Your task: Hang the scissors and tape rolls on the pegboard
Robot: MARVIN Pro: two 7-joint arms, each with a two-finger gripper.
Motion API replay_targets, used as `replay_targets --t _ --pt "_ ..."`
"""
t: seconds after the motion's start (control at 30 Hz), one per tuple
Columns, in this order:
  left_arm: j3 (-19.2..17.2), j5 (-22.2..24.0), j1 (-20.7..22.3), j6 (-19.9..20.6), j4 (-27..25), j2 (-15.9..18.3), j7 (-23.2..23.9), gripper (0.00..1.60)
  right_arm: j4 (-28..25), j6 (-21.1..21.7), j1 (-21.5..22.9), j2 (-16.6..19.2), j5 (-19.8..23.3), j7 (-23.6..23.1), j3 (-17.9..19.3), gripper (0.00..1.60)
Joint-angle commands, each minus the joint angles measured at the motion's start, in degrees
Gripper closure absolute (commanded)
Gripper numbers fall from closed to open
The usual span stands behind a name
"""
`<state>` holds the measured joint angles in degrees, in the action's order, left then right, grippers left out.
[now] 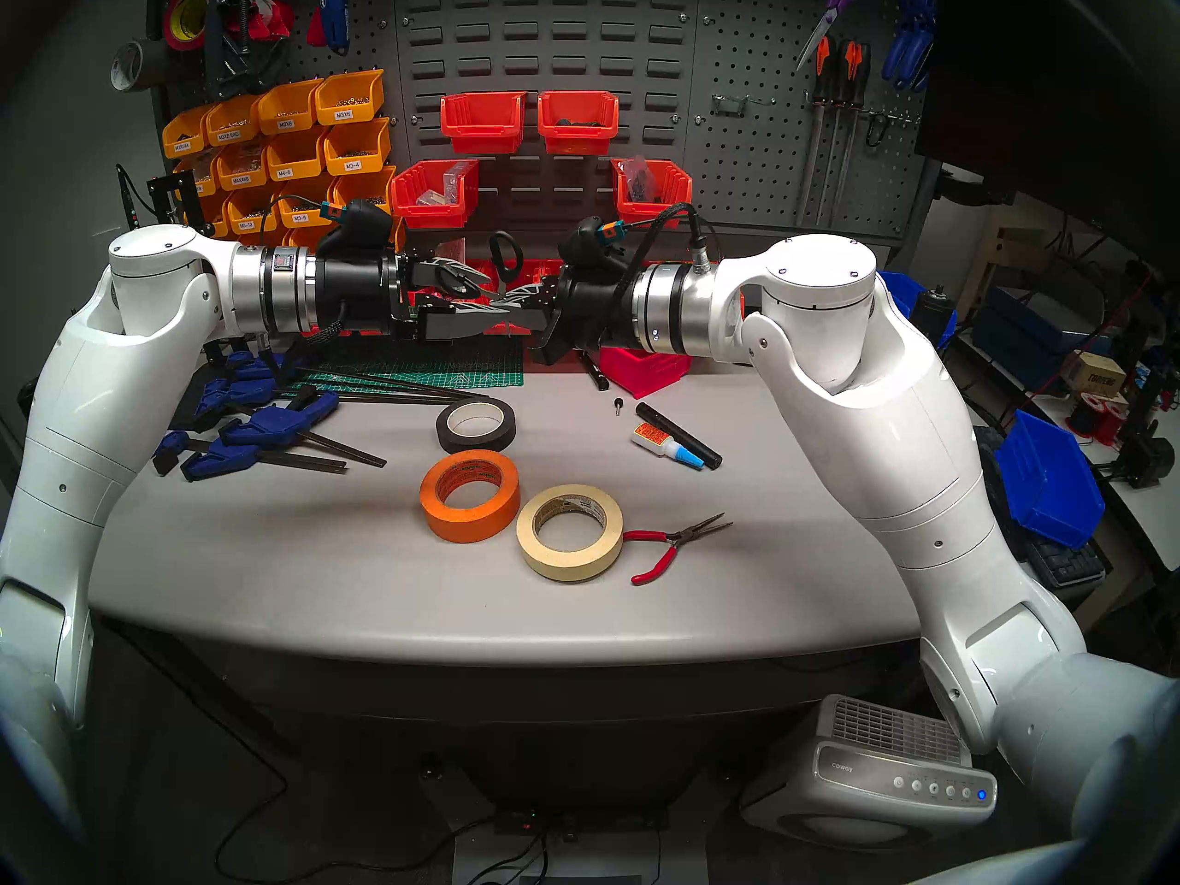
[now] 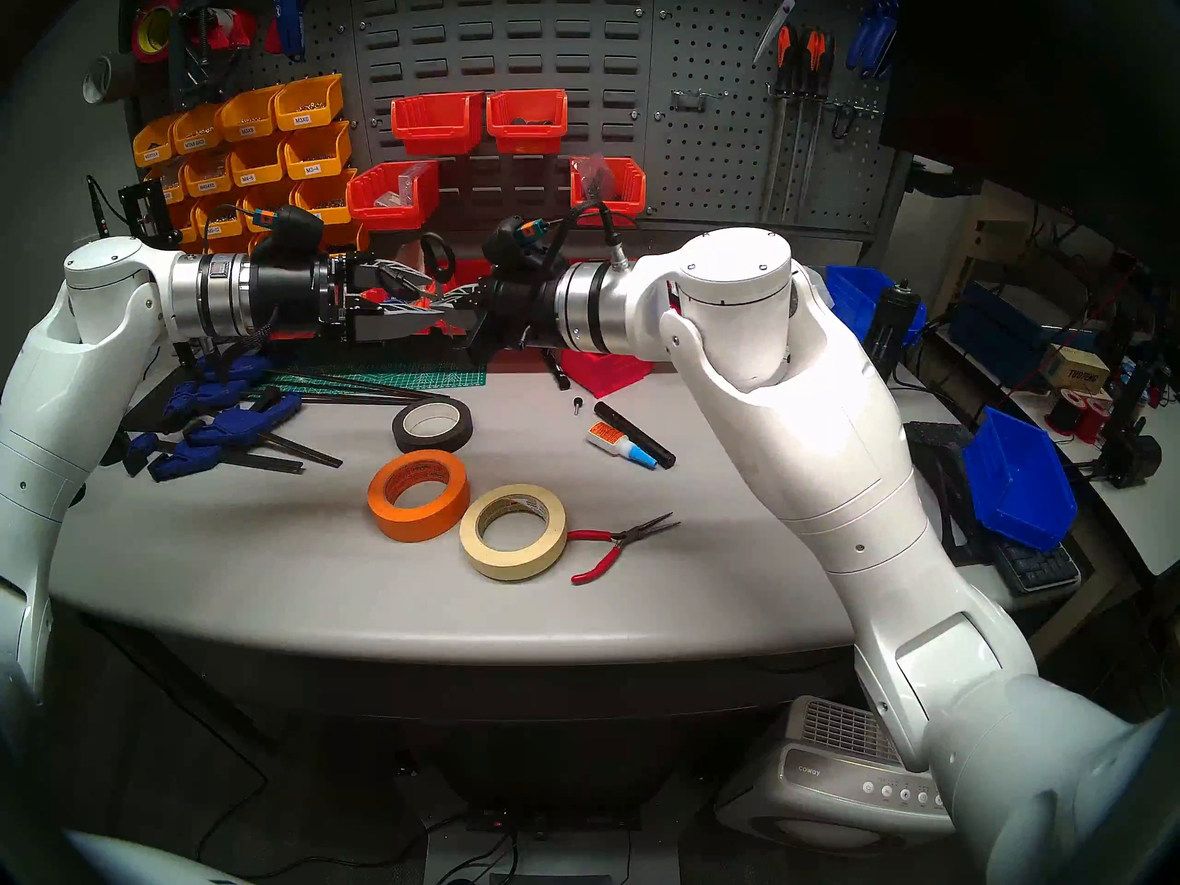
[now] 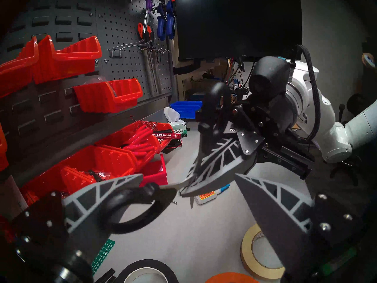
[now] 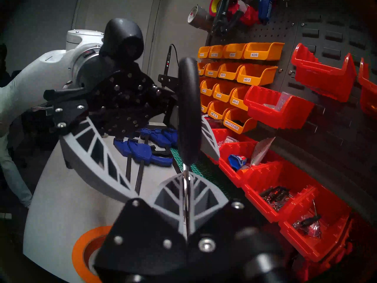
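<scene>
Tape rolls lie nearest, low in the head view: the orange roll [image 1: 469, 527] and the cream roll [image 1: 568, 563] flat on the table [image 1: 255, 545], touching or nearly so, with pliers [image 1: 670, 541] just right of the cream one and a black roll [image 1: 474, 448] behind. Neither hand is near them.

Above mid-frame the two hands meet tip to tip. Scissors [image 4: 186, 113] are up there, off the table. The right gripper [image 4: 184, 180] is clamped on the blades, which run roughly level along its fingers. The handles are splayed: one loop stands straight up, and the other reaches toward the left gripper [image 1: 476, 296]. Its jaws are spread wide, gripping nothing. In the left wrist view that lower loop overlaps one of the left fingers [image 3: 98, 196]; I can't tell whether they touch or the finger passes through it.

So the right arm carries the scissors, and it is the nearer one to the pegboard [image 1: 753, 162], which lies beyond, up and to the right. A bare hook [image 1: 734, 101] sits there, the upright loop the likely part to hang.

I'd worry first about the left finger snagging the lower loop. Farther back, red bins [image 1: 482, 120] jut out left of the panel, and purple scissors [image 1: 830, 9] and files hang to the hook's right.
</scene>
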<state>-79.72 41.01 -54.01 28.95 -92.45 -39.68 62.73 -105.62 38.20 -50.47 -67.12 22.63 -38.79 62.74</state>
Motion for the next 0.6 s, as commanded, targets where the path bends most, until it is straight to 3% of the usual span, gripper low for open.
replay_targets --t 0.0,0.23,0.57 --pt "-3.9 1.1 1.1 -1.0 -0.7 -0.5 -3.0 0.0 -2.5 0.5 -0.2 1.3 0.9 0.1 2.5 1.6" --pt "-7.4 1.0 -0.5 -1.3 -1.1 -1.5 -9.3 0.0 -4.1 0.0 -2.8 2.0 3.1 1.0 6.3 1.6" --pt "-15.1 4.9 -4.8 -1.5 -3.3 -6.6 -19.2 0.0 -6.4 -1.8 -8.3 2.2 7.9 2.1 14.5 1.6"
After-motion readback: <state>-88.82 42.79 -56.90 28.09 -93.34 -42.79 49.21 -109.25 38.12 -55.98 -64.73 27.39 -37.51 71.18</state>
